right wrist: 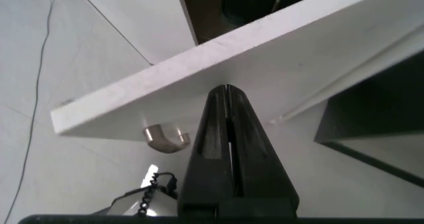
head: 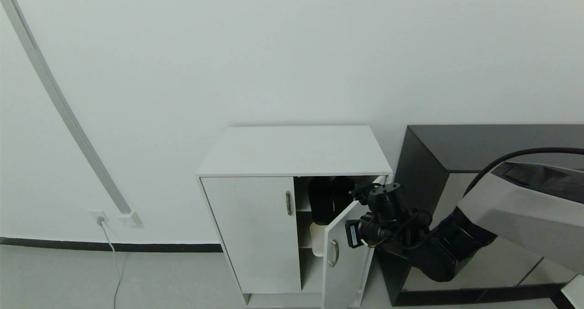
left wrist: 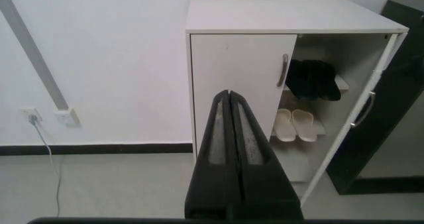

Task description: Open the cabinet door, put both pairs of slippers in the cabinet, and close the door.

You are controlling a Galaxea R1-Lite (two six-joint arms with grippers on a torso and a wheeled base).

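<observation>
A white cabinet [head: 292,150] stands against the wall, its left door [head: 251,231] shut and its right door [head: 347,259] swung partly open. Black slippers [head: 327,199] rest on the upper shelf and pale slippers [head: 317,240] on the shelf below. My right gripper [head: 358,193] is shut, its tip against the top outer part of the open door. In the right wrist view the shut right gripper [right wrist: 228,90] meets the door panel [right wrist: 278,58] above the metal handle [right wrist: 165,136]. My left gripper [left wrist: 230,97] is shut and empty, held back from the cabinet, facing the black slippers [left wrist: 317,79] and pale slippers [left wrist: 297,124].
A black glossy cabinet [head: 461,147] stands close on the white cabinet's right, just behind the open door. A wall socket with a cable [head: 101,218] and a slanted conduit [head: 59,101] are on the left wall. Grey floor [head: 114,277] lies open to the left.
</observation>
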